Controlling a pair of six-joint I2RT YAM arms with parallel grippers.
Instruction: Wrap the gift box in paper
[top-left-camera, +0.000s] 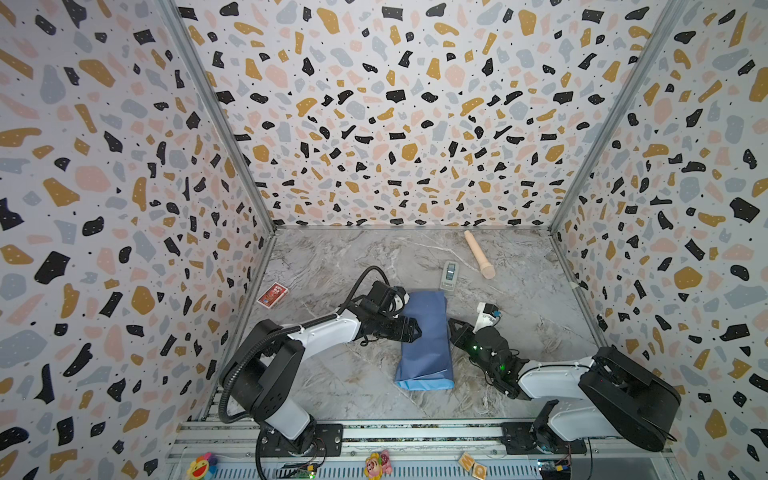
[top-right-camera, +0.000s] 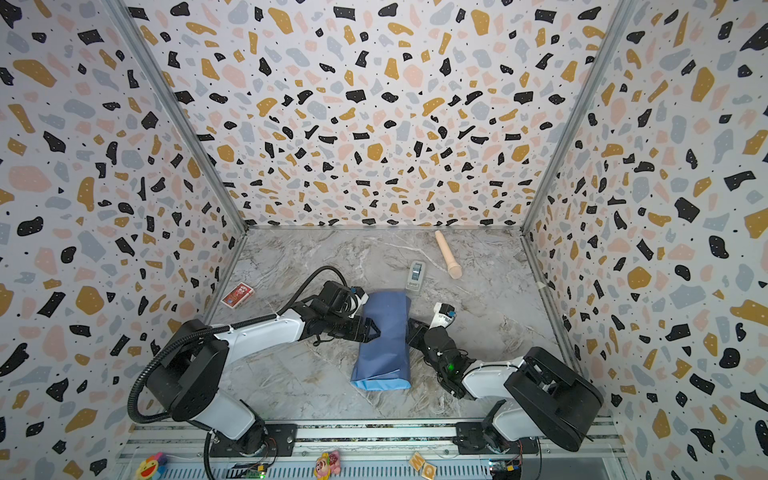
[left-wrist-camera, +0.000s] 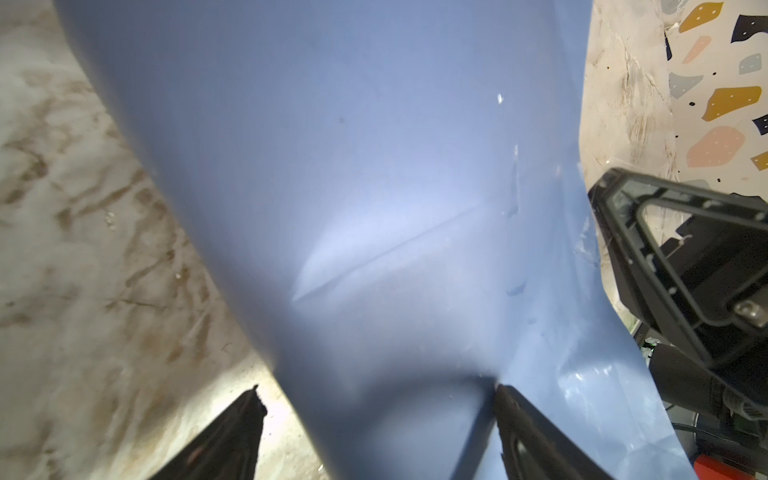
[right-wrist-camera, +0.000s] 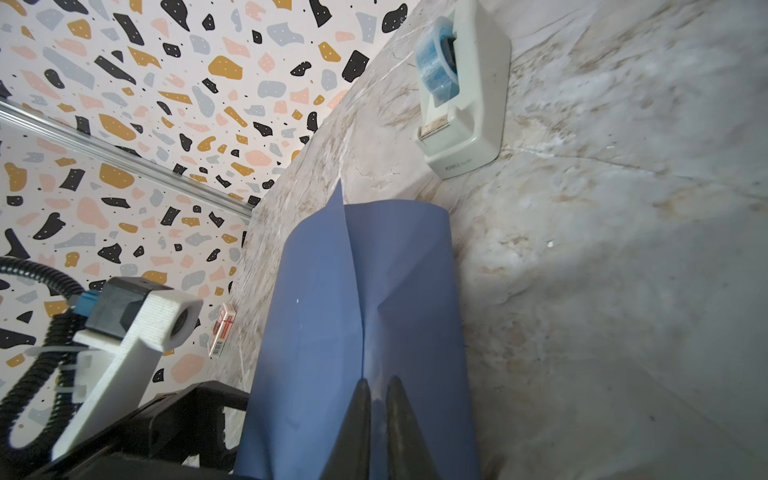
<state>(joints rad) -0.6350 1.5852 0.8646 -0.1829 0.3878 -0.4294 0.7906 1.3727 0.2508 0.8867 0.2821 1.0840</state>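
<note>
Paper (top-left-camera: 426, 340) is folded into long blue bundle at counter centre, dull side out w/ seam on top, lighter blue at near end. Box not visible.

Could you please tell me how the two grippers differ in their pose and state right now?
The left gripper stands wide open, its fingers spread over the paper; the right gripper is nearly closed, its tips at the paper's seam. The left reaches from the bundle's left side, the right from its right. Both touch the paper.

Twin overhead views share the table (top-left-camera: 519, 316); wrist cameras look close.
</note>
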